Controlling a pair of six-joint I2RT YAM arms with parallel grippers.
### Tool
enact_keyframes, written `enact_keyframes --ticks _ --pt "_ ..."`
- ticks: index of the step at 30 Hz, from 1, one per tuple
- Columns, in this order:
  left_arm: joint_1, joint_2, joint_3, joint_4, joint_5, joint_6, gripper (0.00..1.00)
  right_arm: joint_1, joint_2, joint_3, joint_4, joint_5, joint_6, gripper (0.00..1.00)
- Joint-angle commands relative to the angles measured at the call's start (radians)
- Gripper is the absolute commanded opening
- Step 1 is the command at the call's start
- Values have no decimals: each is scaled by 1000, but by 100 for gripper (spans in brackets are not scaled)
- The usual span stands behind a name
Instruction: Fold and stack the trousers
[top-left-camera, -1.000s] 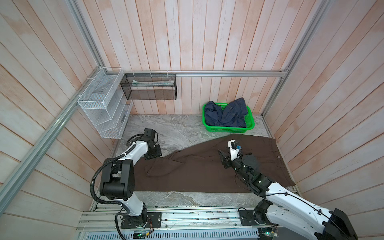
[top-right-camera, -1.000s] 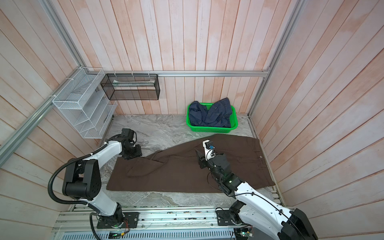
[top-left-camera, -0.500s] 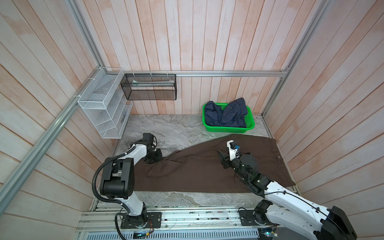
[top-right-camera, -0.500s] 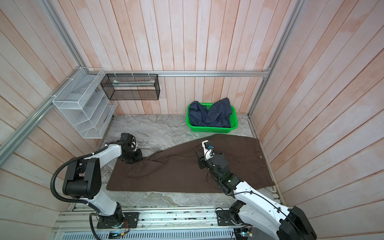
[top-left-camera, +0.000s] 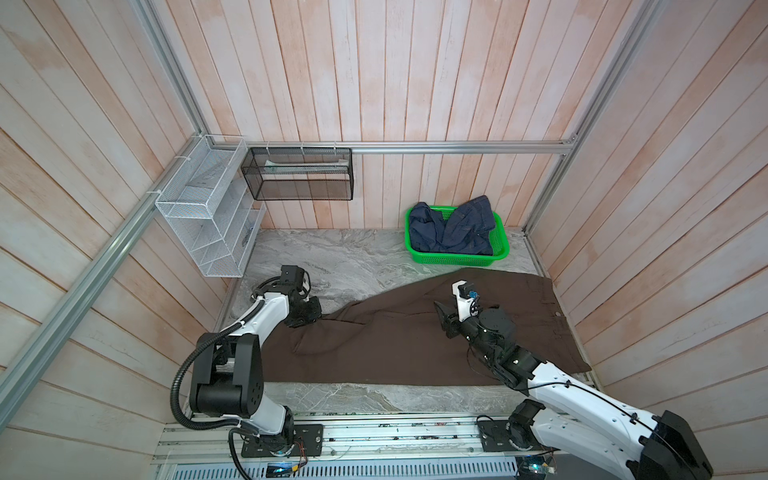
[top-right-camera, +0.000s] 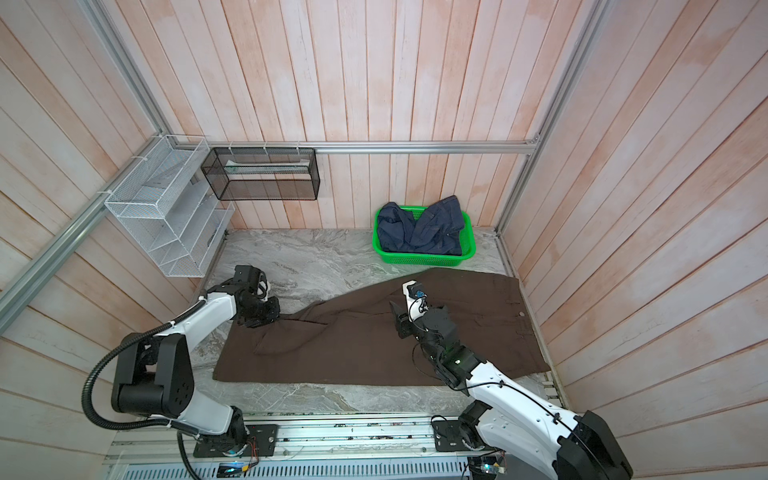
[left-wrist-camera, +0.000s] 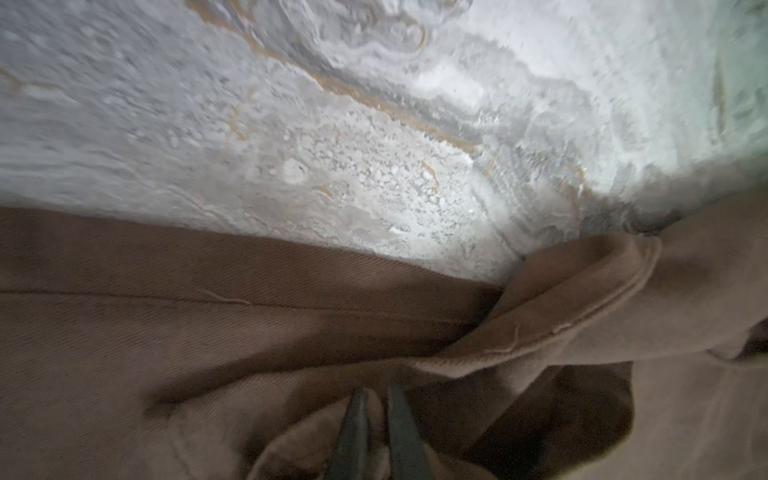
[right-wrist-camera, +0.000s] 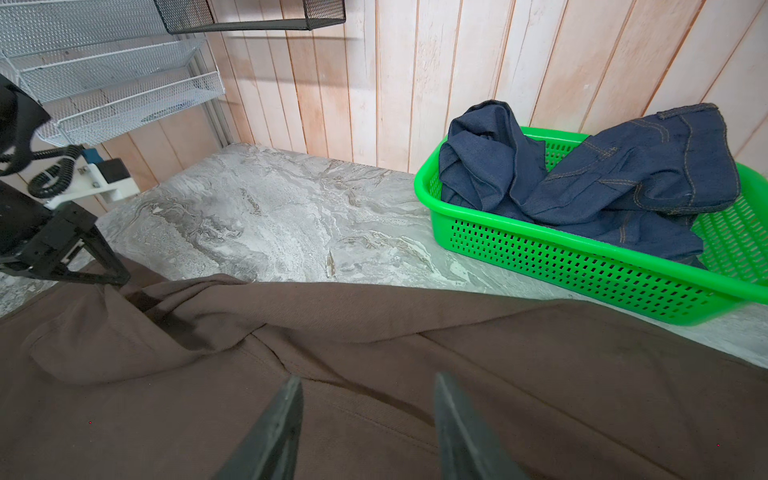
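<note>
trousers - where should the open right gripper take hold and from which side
Probably the far waistband corner of the trousers: they lie flat, so only an edge offers a pinch. Bring the right gripper down from above, astride that edge. The left gripper is shut on a leg end.

Left pincer (left-wrist-camera: 377, 391) now tight on trousers (left-wrist-camera: 208, 332)

Dark brown trousers (top-left-camera: 415, 345) lie spread across the marble tabletop (top-left-camera: 332, 257), the far leg's hem bunched.
</note>
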Motion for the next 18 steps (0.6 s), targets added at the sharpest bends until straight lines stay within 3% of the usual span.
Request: enact_keyframes --ticks 1,4,9,18 --pt "-2 -109 82 -22 -100 -22 0 -4 5 27 14 -7 3 51" --pt "5 -137 172 -11 -149 -36 0 -5 24 35 17 -4 -1 51" --pt "47 -43 325 14 -183 -55 0 -15 80 80 -23 -4 6 52" --pt "130 176 501 116 -188 -98 0 -164 250 210 -135 -104 119 52"
